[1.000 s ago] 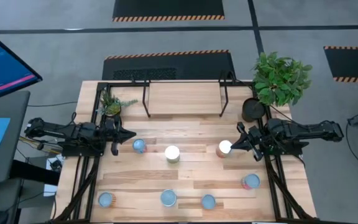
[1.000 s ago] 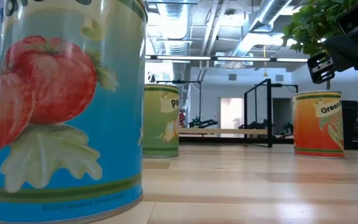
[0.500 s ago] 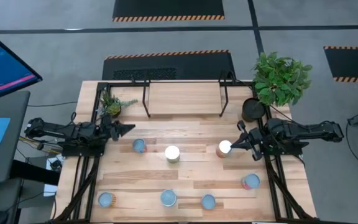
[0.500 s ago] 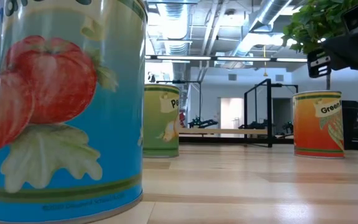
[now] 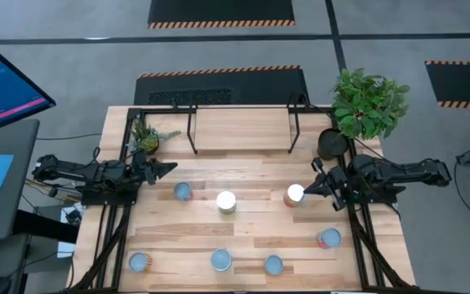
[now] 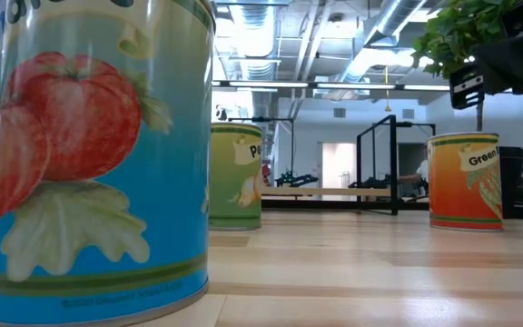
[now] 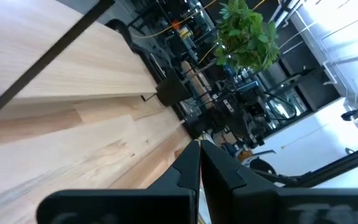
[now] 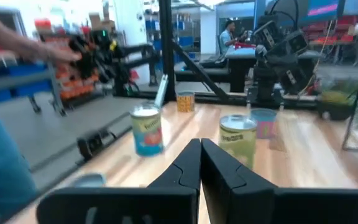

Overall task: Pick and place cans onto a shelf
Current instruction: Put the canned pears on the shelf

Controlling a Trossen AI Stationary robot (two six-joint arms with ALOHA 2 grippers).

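No can lifted; my right gripper (image 5: 310,189), fingers together, sits beside the orange can (image 5: 294,195). Must open first; shelf (image 5: 241,129) empty.

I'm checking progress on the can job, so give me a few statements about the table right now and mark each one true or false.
1. The shelf has no cans on it. True.
2. The left gripper holds a can. False: it is shut on nothing, near the table's left edge, apart from the nearest blue-topped can.
3. Seven cans stand on the tabletop. True.
4. The right gripper hangs by the orange can. True: its tips are at that can's right side, and it grips nothing.
5. The potted plant sits in the middle of the shelf. False: it stands at the table's far right corner, beside the shelf.
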